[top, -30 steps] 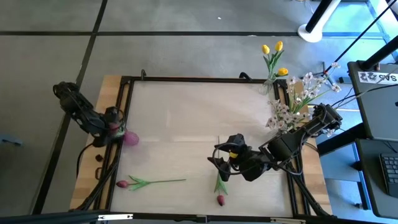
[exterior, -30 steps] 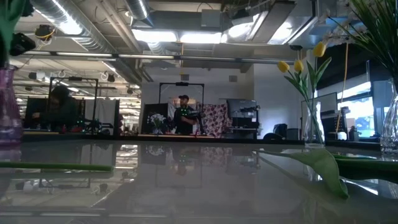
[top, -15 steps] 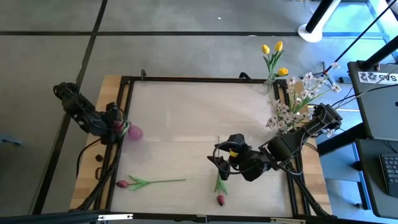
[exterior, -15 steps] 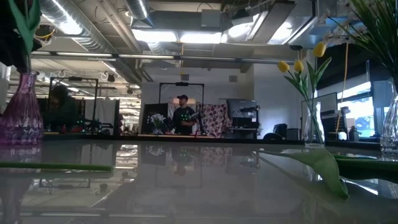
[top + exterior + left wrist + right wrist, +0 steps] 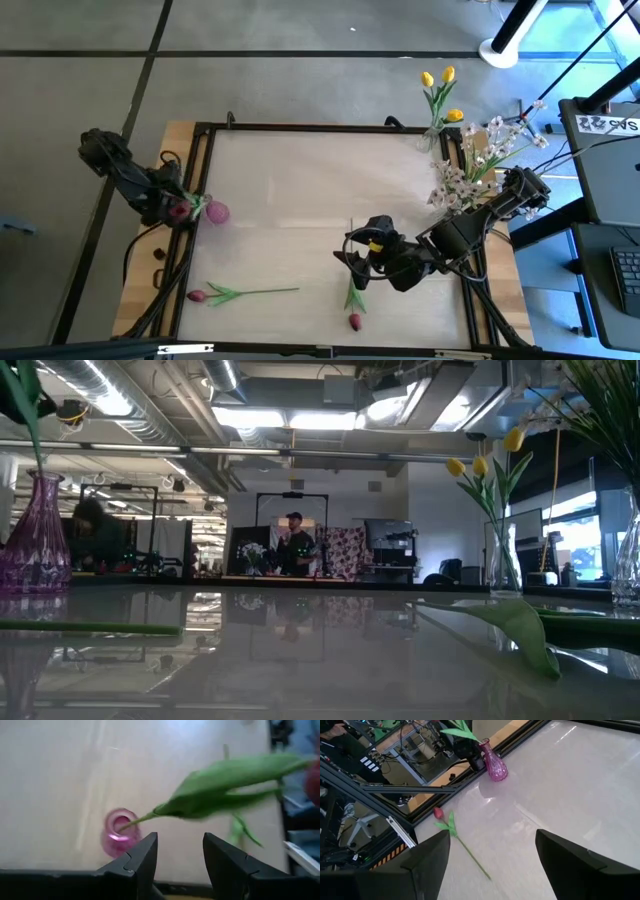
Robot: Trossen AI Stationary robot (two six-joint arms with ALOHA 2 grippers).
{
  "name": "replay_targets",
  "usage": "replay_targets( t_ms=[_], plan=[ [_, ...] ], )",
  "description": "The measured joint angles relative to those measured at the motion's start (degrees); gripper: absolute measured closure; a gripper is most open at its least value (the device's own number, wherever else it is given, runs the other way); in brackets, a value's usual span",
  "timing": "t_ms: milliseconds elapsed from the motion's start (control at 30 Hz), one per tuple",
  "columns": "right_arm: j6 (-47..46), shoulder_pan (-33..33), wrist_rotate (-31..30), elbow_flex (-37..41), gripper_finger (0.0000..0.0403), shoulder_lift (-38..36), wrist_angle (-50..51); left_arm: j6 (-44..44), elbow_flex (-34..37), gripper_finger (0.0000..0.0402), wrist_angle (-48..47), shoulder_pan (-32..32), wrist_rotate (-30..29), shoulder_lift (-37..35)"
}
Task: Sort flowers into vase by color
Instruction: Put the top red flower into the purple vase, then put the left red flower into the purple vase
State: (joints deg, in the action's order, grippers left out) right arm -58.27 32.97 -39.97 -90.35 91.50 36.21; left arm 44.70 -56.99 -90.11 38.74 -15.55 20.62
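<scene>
A pink glass vase [image 5: 216,212] stands by the table's left edge. One dark red tulip [image 5: 178,210] has its stem end in the vase mouth [image 5: 119,824]; its leaves [image 5: 225,775] lean left over my left gripper [image 5: 170,205]. That gripper [image 5: 180,840] is open just left of the vase, with the stem beyond its fingertips. Two more dark red tulips lie flat near the near edge, one [image 5: 240,293] left of centre and one [image 5: 353,305] below my open right gripper [image 5: 355,268]. Yellow tulips [image 5: 440,95] and white blossoms [image 5: 480,160] stand in clear vases at the far right.
A black frame [image 5: 300,128] runs around the pale tabletop, with wood strips outside it on both sides. In the low view a green stem [image 5: 90,628] lies at the left and a leaf [image 5: 520,632] at the right. A person [image 5: 293,545] stands far back in the room.
My left arm has risen a little beside the pink vase. The tulip stays with its stem in the vase, leaning left. The vase has shifted a little toward the far edge. My right arm has kept still.
</scene>
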Motion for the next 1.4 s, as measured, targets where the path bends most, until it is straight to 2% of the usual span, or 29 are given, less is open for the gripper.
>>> replay_targets(
  t_ms=[100,367,500,667,767,900,1000,1100,1267,1400],
  plan=[
    [-0.02,0.00,0.03,0.00,0.0109,0.00,-0.03,0.20,-1.42,0.0248,0.04,0.00,3.09,0.00],
    [-0.03,0.00,0.02,0.00,0.0109,0.00,-0.10,3.31,-4.58,0.0248,-0.02,0.00,5.22,0.00],
    [-0.01,0.00,0.01,0.00,0.0109,0.00,-0.12,6.49,-10.10,0.0248,0.03,0.00,5.27,0.01],
    [1.56,0.00,-0.01,0.00,0.0109,0.00,-0.09,12.86,-21.22,0.0248,0.92,0.00,5.64,0.00],
    [3.55,0.00,-0.36,0.00,0.0109,0.00,-0.09,13.85,-25.89,0.0248,9.08,0.00,4.40,-0.07],
    [7.83,0.00,-1.97,0.00,0.0109,0.00,-0.05,5.95,-25.39,0.0248,29.07,-1.24,3.50,0.89],
    [10.46,0.00,-2.63,0.00,0.0109,0.00,0.26,-1.53,-24.31,0.0248,39.64,-2.32,5.70,5.38],
    [10.97,0.00,-2.97,0.00,0.0109,0.00,1.69,-4.61,-24.20,0.0248,42.95,-3.00,6.43,11.57],
    [11.01,0.01,-2.62,0.00,0.0109,0.00,5.26,-4.40,-24.20,0.0248,43.02,-3.03,6.53,22.03],
    [10.73,0.02,0.25,0.00,0.0109,0.00,8.79,0.71,-24.18,0.0248,45.03,-1.74,8.60,30.12]
  ],
)
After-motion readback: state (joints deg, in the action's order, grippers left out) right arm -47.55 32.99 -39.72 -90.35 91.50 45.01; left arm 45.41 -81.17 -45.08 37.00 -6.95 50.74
